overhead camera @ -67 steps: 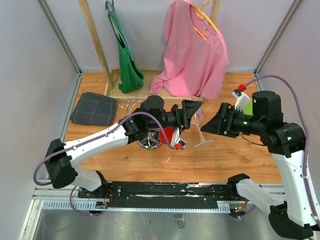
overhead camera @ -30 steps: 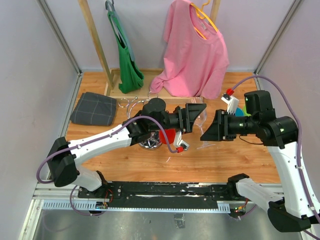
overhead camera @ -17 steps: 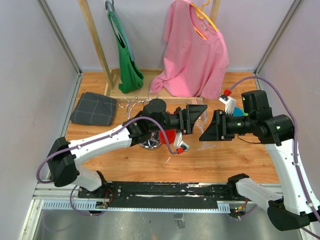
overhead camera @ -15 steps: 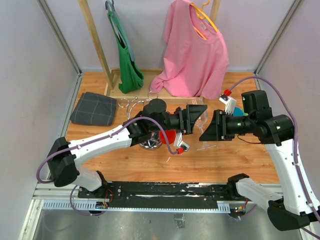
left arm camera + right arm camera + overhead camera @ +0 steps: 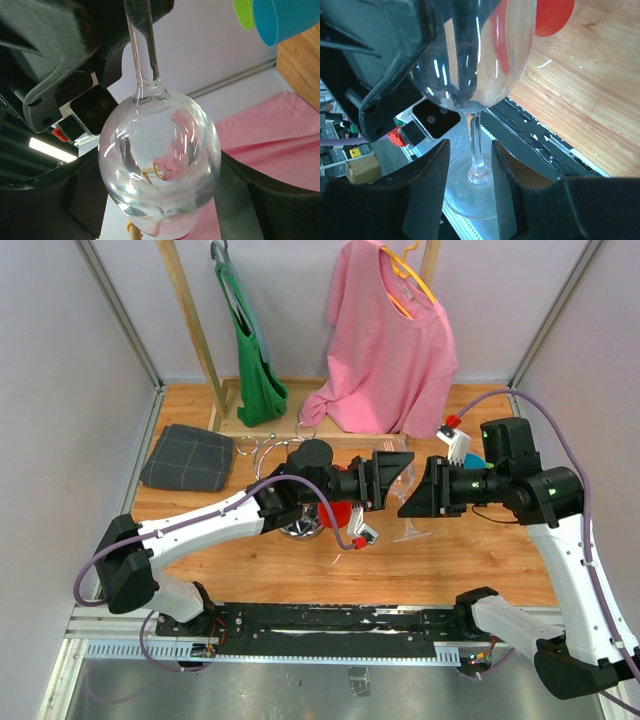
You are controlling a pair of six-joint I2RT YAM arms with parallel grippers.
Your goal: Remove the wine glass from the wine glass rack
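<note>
Underneath, wooden tabletop (image 5: 480, 570), wine glass (image 5: 409, 530) mid-table, pale walls (image 5: 60, 390), pink shirt (image 5: 390, 350) behind.

Label on clear wine glass (image 5: 160, 165): none readable.
Print on pink short-sleeved T-shirt (image 5: 390, 340): none readable.
Marks on small black square camera module (image 5: 434, 119): too small to read.
Elsewhere: nothing legible.

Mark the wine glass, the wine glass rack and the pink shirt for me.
wine glass (image 5: 160, 165): left wrist view, on the bowl.
wine glass rack (image 5: 297, 528): top view, on its shiny round base.
pink shirt (image 5: 385, 350): top view, on the chest.
</note>
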